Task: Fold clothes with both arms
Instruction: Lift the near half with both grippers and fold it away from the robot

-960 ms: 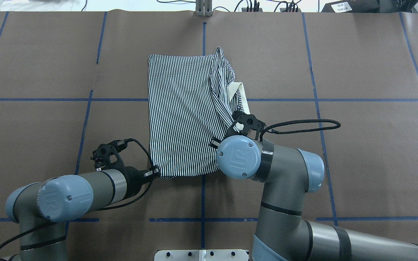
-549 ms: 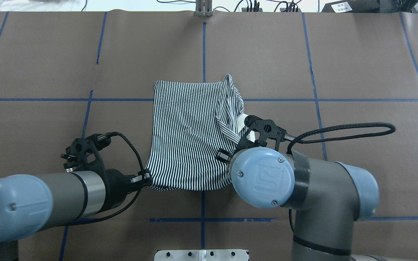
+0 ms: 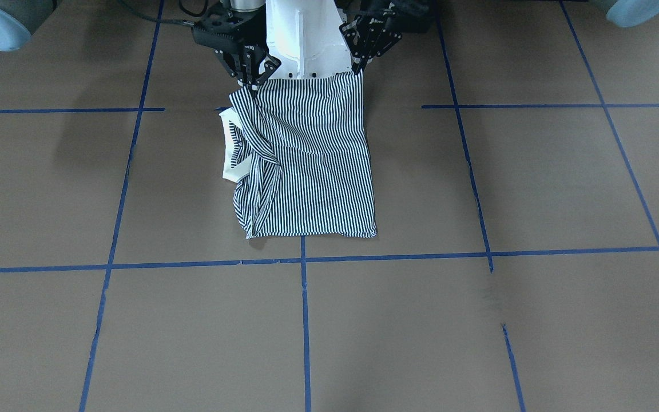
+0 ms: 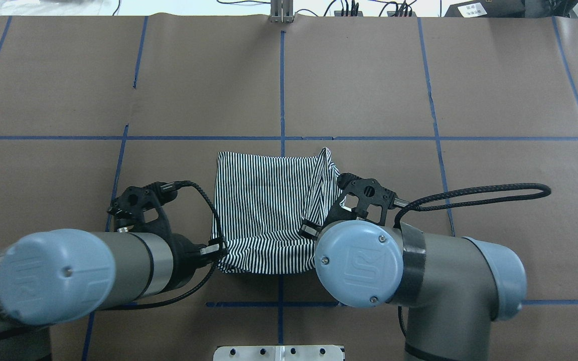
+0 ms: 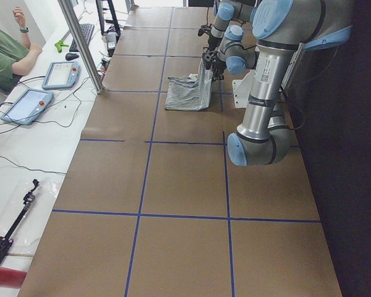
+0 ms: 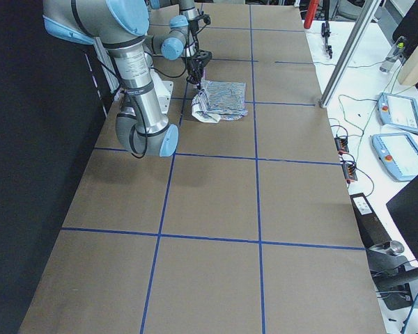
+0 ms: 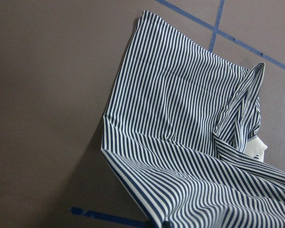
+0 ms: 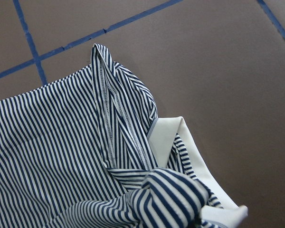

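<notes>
The left arm (image 4: 133,265) is raised high above the near edge of the table (image 4: 494,90). Its forearm points inward toward the middle. The right arm (image 4: 449,281) comes up from the same edge and bends inward, and its blue wrist cap faces up and hides most of its tool from above. The left gripper (image 4: 216,249) is pinched together on the near left corner of the polo shirt (image 4: 264,205). The right gripper (image 3: 252,80) is clamped on the near right corner, where the striped cloth bunches.

Between the two grips the shirt's near edge hangs above the table and sags a little. From there the cloth slopes down and lies flat, close to the middle of the table's near edge. The cream collar (image 3: 229,151) sticks out on the robot's right side beside a folded-over sleeve. The far hem rests on the table just short of a blue tape line (image 4: 369,138).
</notes>
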Available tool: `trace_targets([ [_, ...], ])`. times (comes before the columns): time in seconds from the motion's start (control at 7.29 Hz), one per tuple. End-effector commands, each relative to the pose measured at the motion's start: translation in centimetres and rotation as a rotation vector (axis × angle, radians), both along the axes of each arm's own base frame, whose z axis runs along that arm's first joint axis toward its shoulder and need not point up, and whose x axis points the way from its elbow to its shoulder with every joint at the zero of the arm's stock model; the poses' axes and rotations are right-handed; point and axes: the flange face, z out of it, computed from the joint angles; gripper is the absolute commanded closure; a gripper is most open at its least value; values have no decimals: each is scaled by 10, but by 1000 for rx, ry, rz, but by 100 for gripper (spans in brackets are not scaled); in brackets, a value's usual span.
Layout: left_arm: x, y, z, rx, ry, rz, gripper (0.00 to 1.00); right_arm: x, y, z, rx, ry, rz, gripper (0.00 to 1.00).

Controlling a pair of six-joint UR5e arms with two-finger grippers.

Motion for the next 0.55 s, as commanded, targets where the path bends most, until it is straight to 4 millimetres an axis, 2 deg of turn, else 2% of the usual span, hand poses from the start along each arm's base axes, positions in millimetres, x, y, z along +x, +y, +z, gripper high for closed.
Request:
trace_targets([
  [0.0, 25, -45, 17, 57, -42, -27, 100, -27, -59, 31, 36, 16, 34, 100],
  [0.14, 34, -66, 30, 76, -46, -44, 100, -34, -80, 41, 44, 22, 52, 100],
  [0.41, 30, -102, 41, 124, -68, -69, 100, -62, -113, 50, 53, 33, 67, 100],
])
